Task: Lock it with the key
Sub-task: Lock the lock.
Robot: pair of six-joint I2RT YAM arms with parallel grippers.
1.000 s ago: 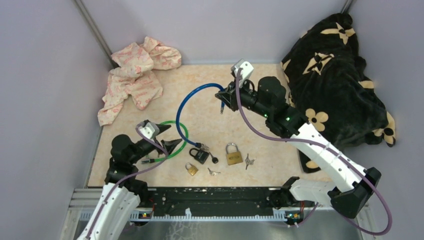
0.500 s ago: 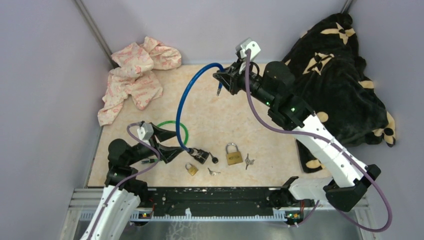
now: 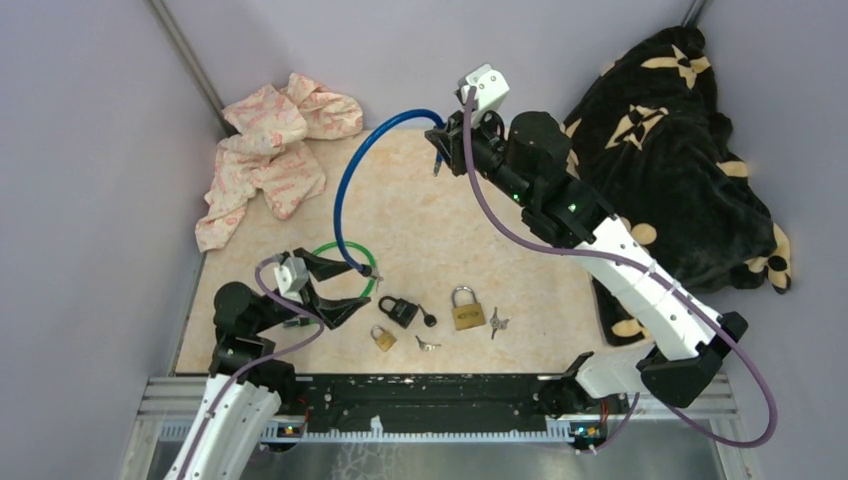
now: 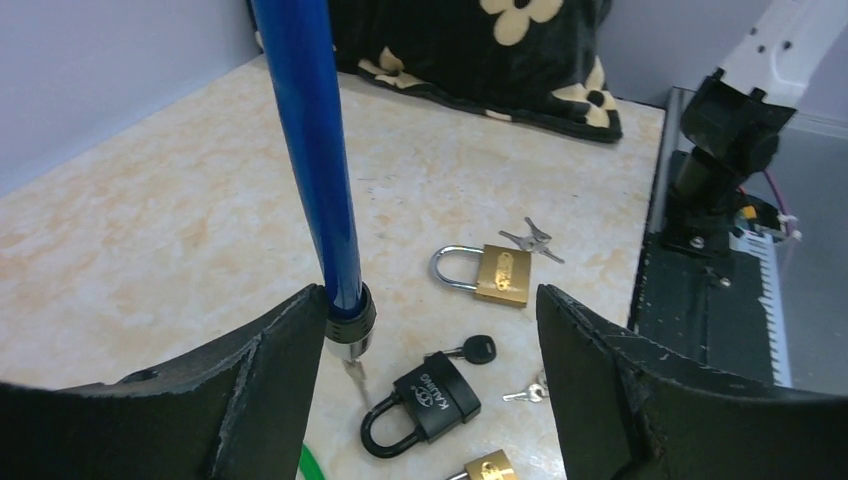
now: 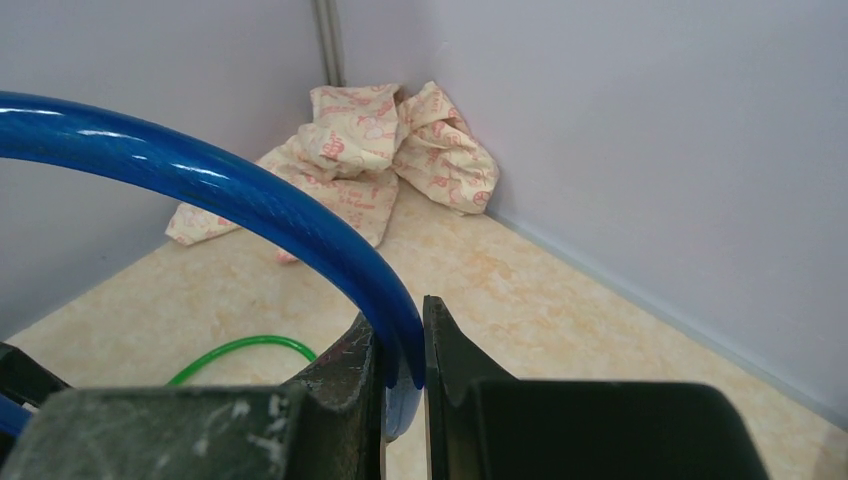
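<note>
The left gripper [image 3: 358,286], jaws spread, brackets the blue cable's [image 3: 345,190] free end just left of the black padlock [image 3: 400,311]. The cable is judged light, springy and slick; grasp it at the metal ferrule [image 4: 348,322]. The right gripper [image 5: 401,345] clamps its other end, well behind the padlock.

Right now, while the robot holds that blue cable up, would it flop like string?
Probably springy, not floppy: the blue cable keeps a smooth arch from the right gripper down to its metal end. It may well swing, since only one end looks pinched.
</note>
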